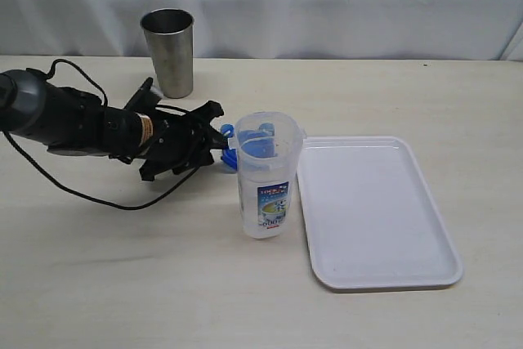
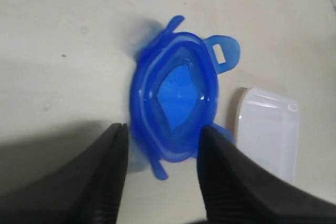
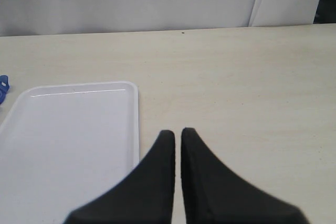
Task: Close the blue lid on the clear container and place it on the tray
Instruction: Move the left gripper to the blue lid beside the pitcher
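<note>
Up front, flat white rectangular plastic tray (image 1: 384,267), with right gripper (image 3: 177,132) clenched tight on nothing just off its edge. Next, tall clear plastic container (image 1: 265,194), upright right beside the tray, mouth uncovered. At its rim, left gripper (image 2: 164,129) partly open, just short of round blue plastic lid (image 2: 176,103). Farthest back, tapered steel cup (image 1: 169,51), upright.

The left arm (image 1: 73,120) extends low and nearly horizontal from the left edge of the exterior view. The left gripper (image 2: 163,129) points toward the middle of the table. Its two ribbed fingers (image 2: 110,156) stand partly apart, just short of the blue lid (image 2: 176,93). The right gripper (image 3: 177,135) has its jaws together, leaving only a hairline gap.
</note>
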{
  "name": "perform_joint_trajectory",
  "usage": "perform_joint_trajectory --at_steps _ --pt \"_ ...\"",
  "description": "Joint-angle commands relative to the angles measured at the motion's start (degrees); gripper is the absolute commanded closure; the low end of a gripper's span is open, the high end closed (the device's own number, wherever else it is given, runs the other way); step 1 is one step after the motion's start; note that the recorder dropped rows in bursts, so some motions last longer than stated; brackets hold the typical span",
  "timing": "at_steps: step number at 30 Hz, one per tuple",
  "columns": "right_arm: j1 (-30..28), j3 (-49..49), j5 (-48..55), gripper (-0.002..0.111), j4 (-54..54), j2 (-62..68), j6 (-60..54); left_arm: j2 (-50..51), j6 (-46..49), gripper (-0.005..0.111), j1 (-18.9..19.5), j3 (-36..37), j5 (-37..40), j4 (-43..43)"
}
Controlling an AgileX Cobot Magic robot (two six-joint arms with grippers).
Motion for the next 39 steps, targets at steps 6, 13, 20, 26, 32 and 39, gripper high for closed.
perform_joint_trajectory --at_steps 6,13,20,26,32,39 --pt "-0.16 0.04 -0.72 0.104 0.09 -0.27 -0.02 -0.07 0.17 0.066 -1.62 -1.45 6.16 -2.77" --pt "-0.16 0.04 -0.72 0.104 0.09 -0.27 -0.02 -0.07 8.68 0.066 -0.77 -3.36 6.91 -2.55" --pt "-0.16 0.04 -0.72 0.104 0.09 -0.27 -0.02 -0.07 26.19 0.067 -0.77 -7.67 5.02 -2.42" --pt "-0.16 0.04 -0.72 0.104 0.09 -0.27 -0.02 0.94 41.77 0.067 -0.77 -7.66 5.82 -2.42" --pt "-0.16 0.04 -0.72 0.104 0.09 -0.27 -0.02 3.82 49.75 0.067 -0.77 -7.95 5.25 -2.88" --pt "-0.16 0.04 -0.72 0.104 0.09 -0.27 -0.02 6.94 49.51 0.067 -0.77 -11.76 2.86 -6.78"
